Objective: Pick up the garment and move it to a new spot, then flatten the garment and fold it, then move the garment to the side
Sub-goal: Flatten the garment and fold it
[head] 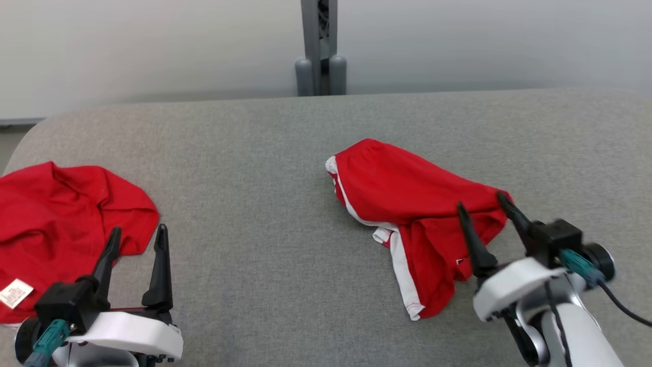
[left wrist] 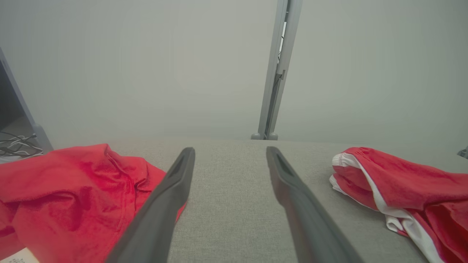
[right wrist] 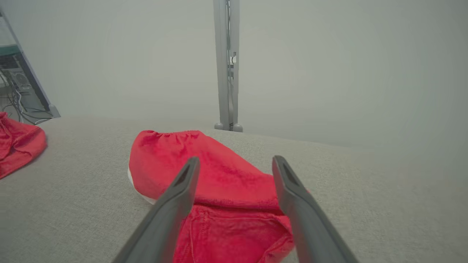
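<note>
Red shorts with white side stripes (head: 407,204) lie crumpled right of the table's centre, also seen in the left wrist view as shorts (left wrist: 402,182) and in the right wrist view as shorts (right wrist: 219,175). My right gripper (head: 484,201) is open and hovers over the near right edge of the shorts, its fingers (right wrist: 182,182) spread above the red cloth with nothing held. My left gripper (head: 138,235) is open at the lower left, fingers (left wrist: 175,182) over bare table beside a second red garment.
A second red garment (head: 61,214) with a white label lies crumpled at the table's left edge. The grey fabric-covered table (head: 254,204) has bare room in the middle. A grey post (head: 320,46) stands behind the far edge, against a pale wall.
</note>
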### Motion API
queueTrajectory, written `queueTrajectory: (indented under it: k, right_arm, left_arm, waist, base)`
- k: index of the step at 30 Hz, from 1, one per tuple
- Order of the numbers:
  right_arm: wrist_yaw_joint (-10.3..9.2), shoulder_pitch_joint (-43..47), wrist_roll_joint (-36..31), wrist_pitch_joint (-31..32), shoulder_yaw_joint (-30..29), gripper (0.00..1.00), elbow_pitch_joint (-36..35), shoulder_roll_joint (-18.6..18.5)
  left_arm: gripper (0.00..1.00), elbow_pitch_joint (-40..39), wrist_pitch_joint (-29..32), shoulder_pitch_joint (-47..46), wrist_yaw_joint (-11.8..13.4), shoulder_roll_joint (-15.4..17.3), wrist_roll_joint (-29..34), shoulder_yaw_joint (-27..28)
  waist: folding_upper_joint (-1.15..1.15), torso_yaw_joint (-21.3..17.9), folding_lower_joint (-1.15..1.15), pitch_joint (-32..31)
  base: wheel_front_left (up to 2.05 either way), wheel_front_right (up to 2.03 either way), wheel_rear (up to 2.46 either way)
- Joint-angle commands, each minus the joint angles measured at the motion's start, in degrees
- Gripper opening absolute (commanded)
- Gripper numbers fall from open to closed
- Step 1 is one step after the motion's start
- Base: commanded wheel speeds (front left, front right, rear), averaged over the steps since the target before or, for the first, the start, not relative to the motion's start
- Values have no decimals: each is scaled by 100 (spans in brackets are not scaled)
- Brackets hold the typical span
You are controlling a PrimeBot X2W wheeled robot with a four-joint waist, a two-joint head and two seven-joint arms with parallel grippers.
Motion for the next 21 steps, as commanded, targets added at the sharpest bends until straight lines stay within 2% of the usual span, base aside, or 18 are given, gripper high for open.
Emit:
queueTrajectory:
  k: [1,6,11,19,20,21]
  right_arm:
    - [0,-141,-64,48,76,100,60,-53]
    - [-1,-940,-38,283,789,100,625,-190]
    - [-1,-1834,124,251,1495,100,1412,-220]
    - [-1,-2625,314,327,2143,100,2678,-192]
    - [-1,-2697,292,364,2192,94,2809,-191]
    - [-1,-2772,274,392,2215,48,2912,-186]
  left_arm:
    - [100,29,-39,-115,-39,-10,2,-6]
    - [100,236,-143,-366,-213,-116,-55,-68]
    - [100,543,-269,-613,-391,-269,-96,-141]
    - [100,916,-426,-882,-563,-432,-50,-227]
    - [100,949,-435,-894,-580,-440,-52,-222]
    - [100,976,-450,-912,-593,-450,-56,-220]
  waist:
    - [0,133,0,151]
    - [0,411,0,503]
    - [0,642,0,785]
    - [0,857,0,918]
    - [0,851,0,919]
    - [0,840,0,918]
  base:
    - [0,0,0]
    - [0,0,0]
    - [0,0,0]
    - [0,0,0]
    - [0,0,0]
    - [0,0,0]
